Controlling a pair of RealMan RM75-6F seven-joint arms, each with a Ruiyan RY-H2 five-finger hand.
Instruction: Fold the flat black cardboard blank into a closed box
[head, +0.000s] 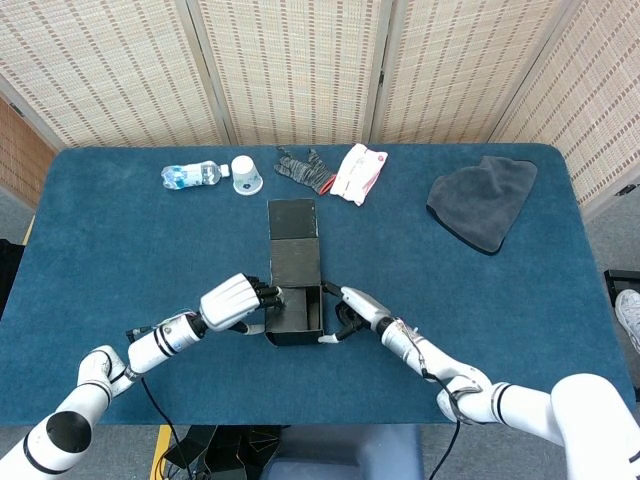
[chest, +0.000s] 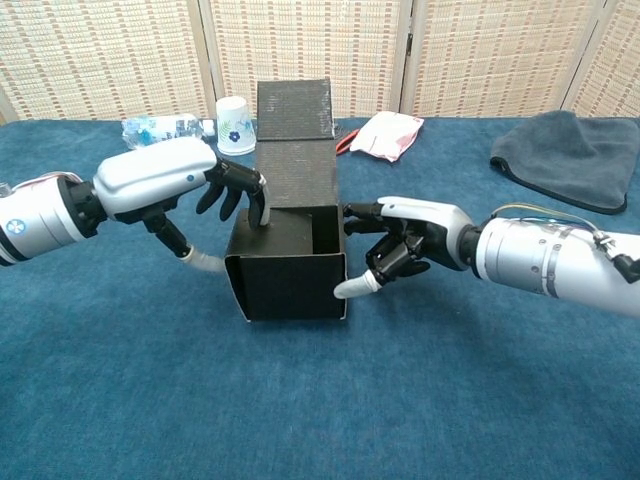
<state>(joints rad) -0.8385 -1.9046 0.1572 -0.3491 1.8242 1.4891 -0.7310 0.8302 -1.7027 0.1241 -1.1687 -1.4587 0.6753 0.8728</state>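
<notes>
- Half-formed black box (chest: 290, 255) near table centre, lid panel standing at far side.
- Left hand (chest: 185, 180) pressing inner flap with curled fingers; right hand (chest: 405, 245) bracing right wall, grasping nothing.
- Best kept squared by both hands while lowering lid.

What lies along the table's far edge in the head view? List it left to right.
Clear plastic water bottle → white paper cup → dark knitted glove → white and red packet → crumpled grey cloth.

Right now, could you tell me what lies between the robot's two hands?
The black box, partly folded, sits between left hand and right hand, clearest in the chest view.
</notes>
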